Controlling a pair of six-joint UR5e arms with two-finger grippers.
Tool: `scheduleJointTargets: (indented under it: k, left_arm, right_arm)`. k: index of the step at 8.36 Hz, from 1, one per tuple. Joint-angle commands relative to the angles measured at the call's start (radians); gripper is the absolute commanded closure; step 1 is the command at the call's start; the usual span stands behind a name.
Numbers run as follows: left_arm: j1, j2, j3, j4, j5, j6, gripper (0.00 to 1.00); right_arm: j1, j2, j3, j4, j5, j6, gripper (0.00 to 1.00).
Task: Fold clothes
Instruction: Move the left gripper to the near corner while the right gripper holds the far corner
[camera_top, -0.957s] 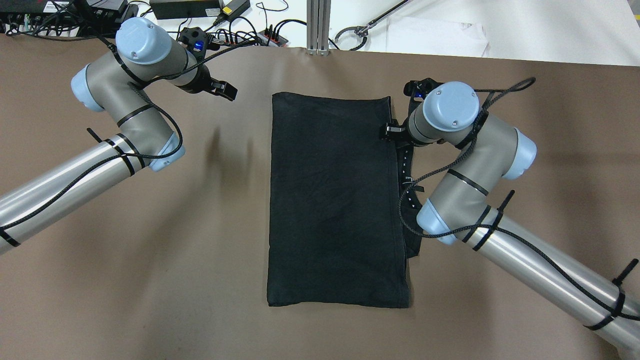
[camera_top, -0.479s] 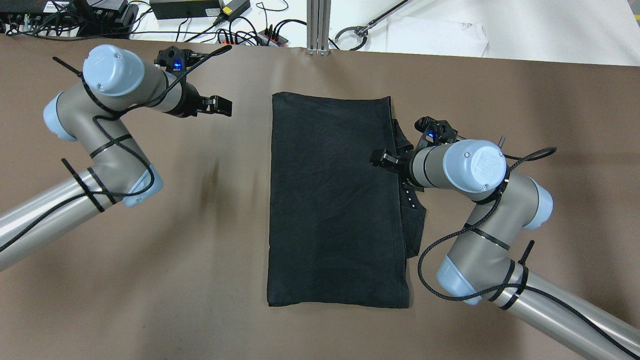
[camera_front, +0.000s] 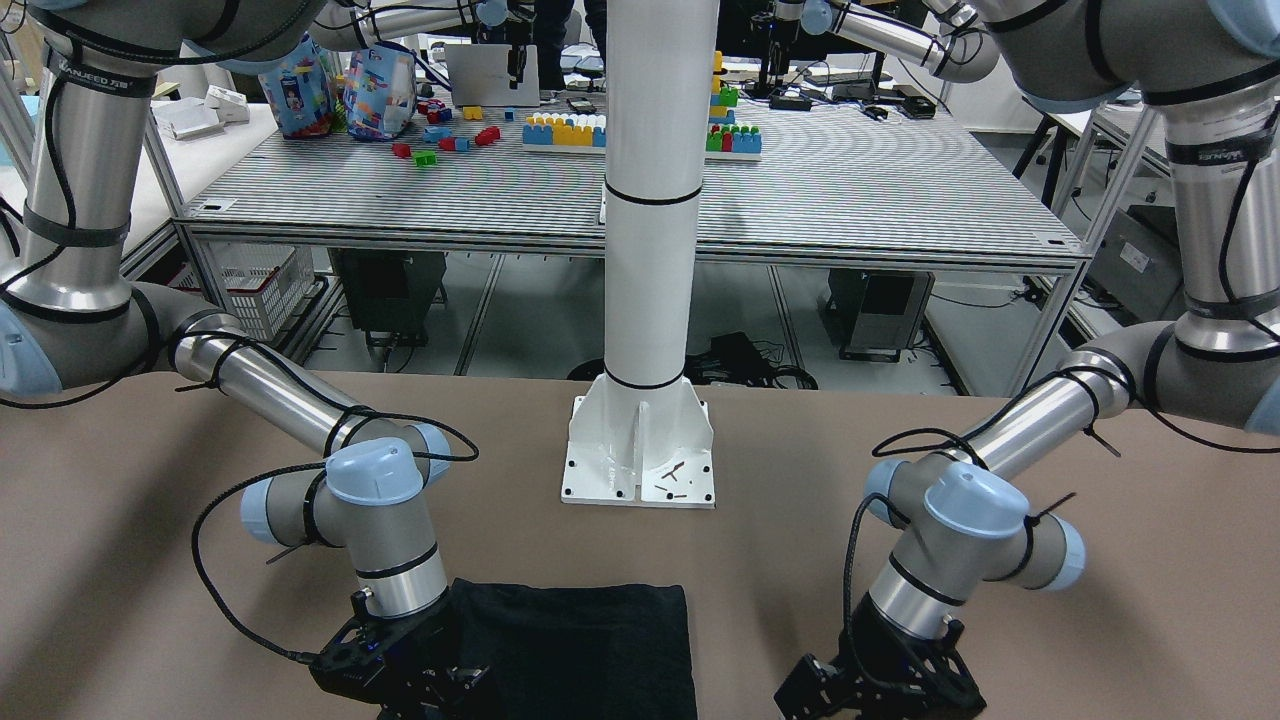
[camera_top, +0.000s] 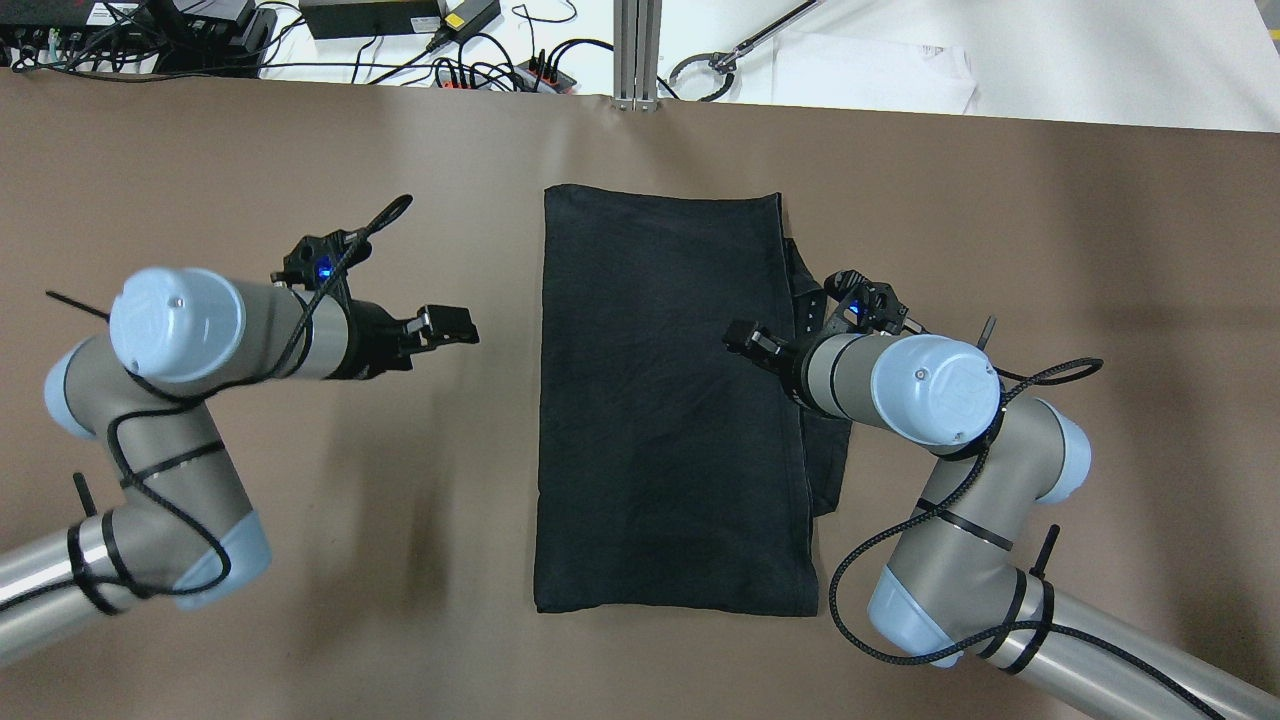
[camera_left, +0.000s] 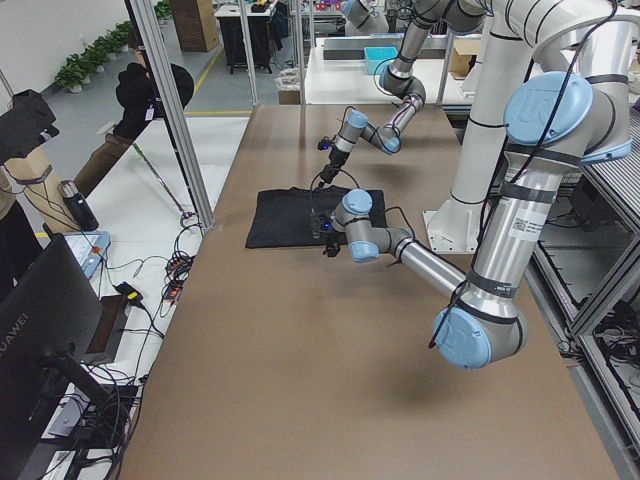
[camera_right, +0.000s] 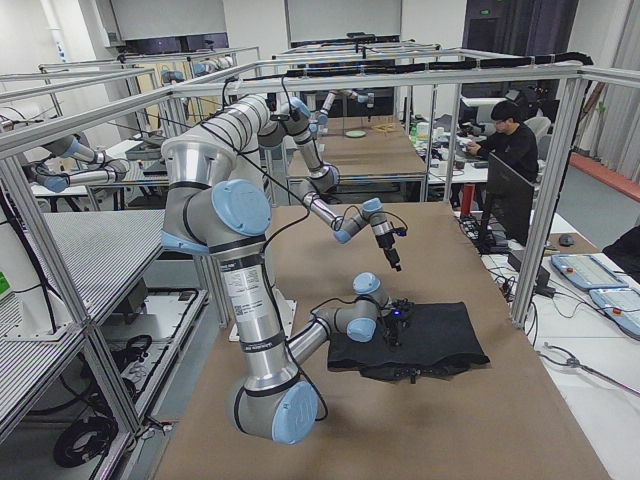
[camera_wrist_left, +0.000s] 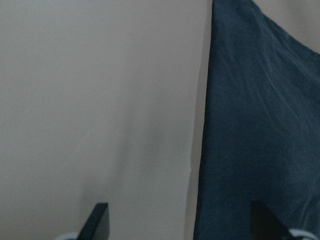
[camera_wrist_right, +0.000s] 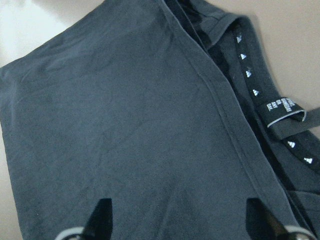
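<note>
The clothes (camera_top: 670, 400) are one black garment lying flat as a tall rectangle mid-table, also visible at the near edge (camera_front: 580, 640). A neck band with a small label (camera_wrist_right: 282, 107) pokes out along its right side. My right gripper (camera_top: 745, 340) hovers open over the garment's right part, jaws wide with only fabric (camera_wrist_right: 125, 125) below them. My left gripper (camera_top: 447, 325) is open over bare table just left of the garment's left edge (camera_wrist_left: 207, 125), holding nothing.
The brown table (camera_top: 300, 500) extends widely on both sides. The white pillar's base (camera_front: 640, 455) stands on the robot's side of the garment. Cables and power strips (camera_top: 400, 40) lie beyond the far edge. A person (camera_right: 515, 140) sits off to the side.
Both arms drew back toward the robot. The left gripper travelled down along the garment's left side. The right gripper shifted from the right hem inward over the fabric.
</note>
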Motion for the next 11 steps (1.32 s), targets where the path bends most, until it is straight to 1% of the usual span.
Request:
scheduleJointTargets:
  k: [1,3,4,8,10,11]
  left_arm:
    - [0.26,0.047,-0.075,0.0,0.273,-0.238,0.0]
    - [0.386,0.035,-0.071,0.0,0.407,-0.331,0.0]
    - [0.42,0.028,-0.075,0.0,0.444,-0.36,0.0]
    - [0.505,0.004,-0.06,0.001,0.501,-0.378,0.0]
    - [0.562,-0.004,-0.06,0.001,0.548,-0.381,0.0]
    - [0.565,-0.002,-0.055,0.001,0.55,-0.381,0.0]
  right_arm:
    - [-0.019,-0.001,0.005,0.001,-0.055,0.023,0.06]
    - [-0.031,0.0,0.005,0.002,-0.075,0.02,0.06]
    - [-0.033,-0.001,0.005,0.004,-0.078,0.013,0.06]
    - [-0.045,-0.001,0.003,0.004,-0.089,0.008,0.06]
    - [-0.046,-0.001,0.003,0.006,-0.089,0.008,0.06]
    - [-0.046,-0.001,0.003,0.006,-0.089,0.006,0.06]
